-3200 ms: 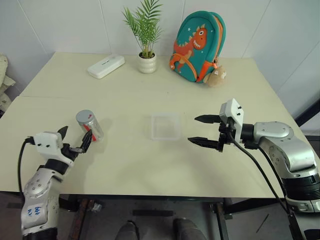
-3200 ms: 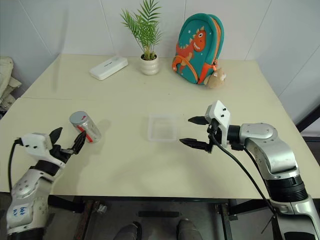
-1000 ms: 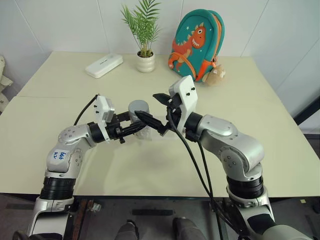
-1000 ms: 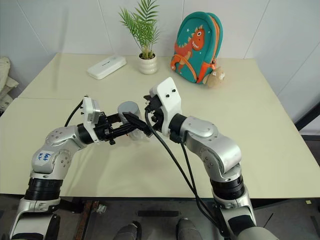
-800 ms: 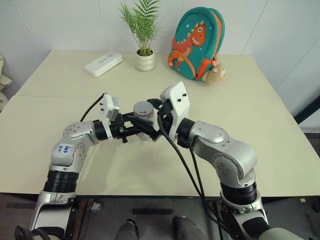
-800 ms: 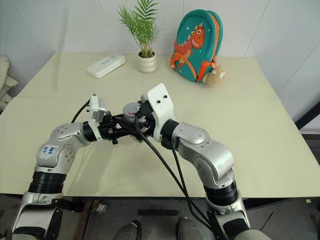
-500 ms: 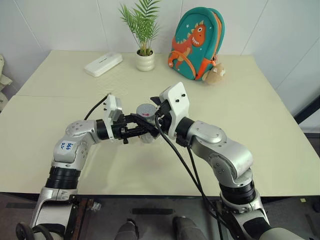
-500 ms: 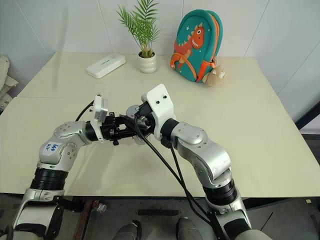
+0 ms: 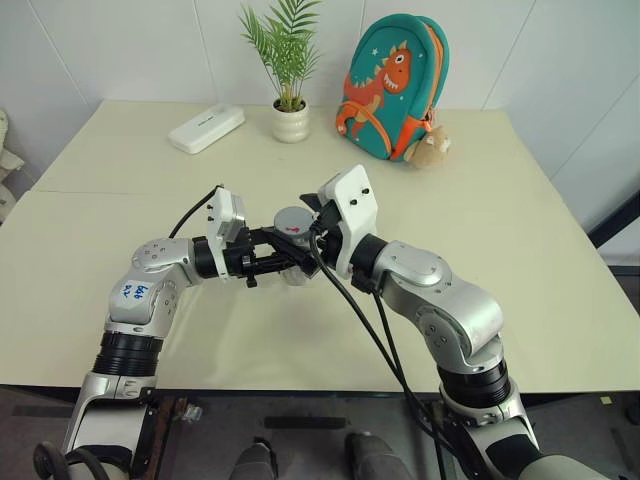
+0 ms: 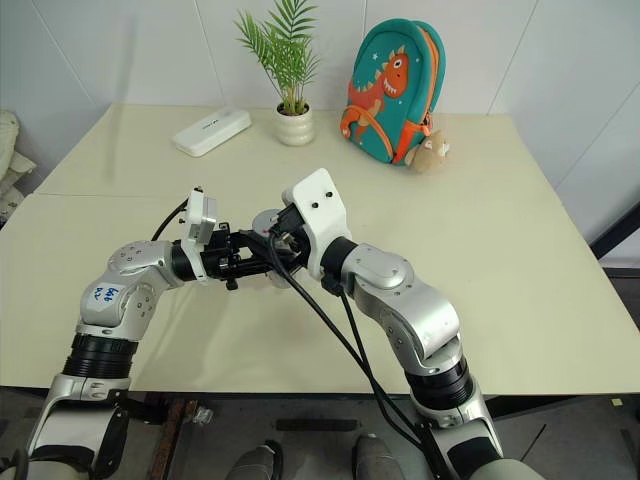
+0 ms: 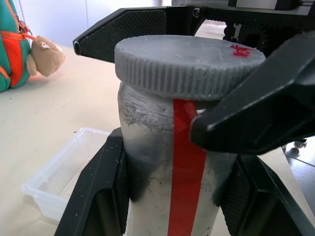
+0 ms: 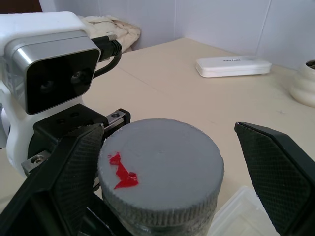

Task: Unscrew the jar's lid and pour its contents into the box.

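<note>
My left gripper (image 9: 283,260) is shut on the jar (image 11: 167,196), a cloudy cylinder with a red stripe, and holds it upright above the middle of the table. The grey ribbed lid (image 12: 160,164), marked with a red spot, sits on the jar's top. My right gripper (image 12: 170,179) stands open, one black finger on each side of the lid; the far finger (image 12: 278,172) is clearly apart from it. The clear box (image 11: 54,182) lies on the table just beyond and below the jar. The contents cannot be made out through the jar's wall.
At the table's back stand a white plant pot (image 9: 290,122), a white flat case (image 9: 207,128) and a teal dinosaur backpack (image 9: 393,85) with a small plush toy (image 9: 432,148). Bare tabletop lies to the left and right of the arms.
Both arms have come together at the table's middle with the jar lifted from the left. Over the last second the right gripper's fingers have stayed on either side of the lid, barely moving.
</note>
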Action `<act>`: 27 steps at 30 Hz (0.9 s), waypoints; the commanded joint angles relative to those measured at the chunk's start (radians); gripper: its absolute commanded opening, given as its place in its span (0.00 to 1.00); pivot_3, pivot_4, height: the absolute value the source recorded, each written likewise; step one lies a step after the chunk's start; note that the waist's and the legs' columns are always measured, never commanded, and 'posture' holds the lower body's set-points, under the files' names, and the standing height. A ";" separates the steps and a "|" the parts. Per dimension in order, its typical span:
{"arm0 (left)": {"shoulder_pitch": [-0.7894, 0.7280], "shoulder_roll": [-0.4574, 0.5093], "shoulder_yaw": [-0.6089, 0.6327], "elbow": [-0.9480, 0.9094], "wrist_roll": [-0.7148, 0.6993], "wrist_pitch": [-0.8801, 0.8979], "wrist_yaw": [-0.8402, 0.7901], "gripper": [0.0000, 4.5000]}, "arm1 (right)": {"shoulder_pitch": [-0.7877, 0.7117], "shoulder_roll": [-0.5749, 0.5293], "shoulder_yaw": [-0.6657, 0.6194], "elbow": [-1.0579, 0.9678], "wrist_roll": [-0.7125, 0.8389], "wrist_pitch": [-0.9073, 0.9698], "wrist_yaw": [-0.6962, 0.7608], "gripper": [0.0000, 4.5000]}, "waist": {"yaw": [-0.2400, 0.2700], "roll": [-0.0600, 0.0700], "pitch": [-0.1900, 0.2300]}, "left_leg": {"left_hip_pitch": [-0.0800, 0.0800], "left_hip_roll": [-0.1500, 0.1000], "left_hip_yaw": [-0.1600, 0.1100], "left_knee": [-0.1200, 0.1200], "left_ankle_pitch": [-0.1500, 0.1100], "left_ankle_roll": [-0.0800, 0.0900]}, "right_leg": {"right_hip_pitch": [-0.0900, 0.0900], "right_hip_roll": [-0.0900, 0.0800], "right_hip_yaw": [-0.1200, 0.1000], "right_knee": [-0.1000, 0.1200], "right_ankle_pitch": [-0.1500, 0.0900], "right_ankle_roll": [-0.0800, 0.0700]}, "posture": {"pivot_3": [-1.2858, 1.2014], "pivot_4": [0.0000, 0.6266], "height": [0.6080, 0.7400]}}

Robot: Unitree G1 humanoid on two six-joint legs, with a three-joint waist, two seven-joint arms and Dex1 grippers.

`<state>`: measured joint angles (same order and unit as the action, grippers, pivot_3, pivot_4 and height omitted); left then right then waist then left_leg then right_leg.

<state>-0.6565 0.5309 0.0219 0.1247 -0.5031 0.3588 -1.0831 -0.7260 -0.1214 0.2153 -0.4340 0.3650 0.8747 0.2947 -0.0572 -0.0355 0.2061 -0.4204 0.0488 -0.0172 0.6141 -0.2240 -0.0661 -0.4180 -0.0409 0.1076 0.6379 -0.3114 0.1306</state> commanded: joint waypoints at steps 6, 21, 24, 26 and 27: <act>-0.005 0.011 0.025 -0.003 0.009 -0.034 -0.004 0.43 | -0.003 0.004 -0.015 -0.064 0.033 -0.017 0.034 0.71 | 0.000 0.000 0.000 | 0.000 0.000 0.000 0.000 0.000 0.000 | 0.000 0.000 0.000 0.000 0.000 0.000 | 0.52 0.24 1.00; -0.019 0.024 0.019 0.037 0.015 -0.046 -0.066 0.43 | -0.013 -0.064 -0.019 -0.053 0.142 -0.041 0.248 0.57 | 0.000 0.000 0.000 | 0.000 0.000 0.000 0.000 0.000 0.000 | 0.000 0.000 0.000 0.000 0.000 0.000 | 0.52 0.24 1.00; -0.027 0.034 0.008 0.070 0.028 -0.062 -0.116 0.43 | -0.024 -0.106 -0.003 -0.030 0.161 -0.068 0.350 0.57 | 0.000 0.000 0.000 | 0.000 0.000 0.000 0.000 0.000 0.000 | 0.000 0.000 0.000 0.000 0.000 0.000 | 0.52 0.24 1.00; -0.037 0.036 0.003 0.095 0.034 -0.076 -0.137 0.43 | -0.033 -0.132 0.009 -0.011 0.160 -0.092 0.410 0.57 | 0.000 0.000 0.000 | 0.000 0.000 0.000 0.000 0.000 0.000 | 0.000 0.000 0.000 0.000 0.000 0.000 | 0.52 0.24 1.00; -0.043 0.036 0.002 0.107 0.036 -0.082 -0.144 0.43 | -0.038 -0.139 0.009 0.000 0.161 -0.102 0.431 0.57 | 0.001 0.000 0.000 | 0.000 0.000 0.000 0.000 0.000 0.000 | 0.000 0.000 0.000 0.000 0.000 0.000 | 0.52 0.24 1.00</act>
<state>-0.6663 0.5452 -0.0111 0.1865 -0.4858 0.2833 -1.2474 -0.7375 -0.2622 0.1943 -0.3835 0.4617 0.8117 0.6343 -0.0567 -0.0355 0.2061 -0.4203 0.0487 -0.0172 0.6145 -0.2238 -0.0657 -0.4180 -0.0406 0.1076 0.6383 -0.3114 0.1306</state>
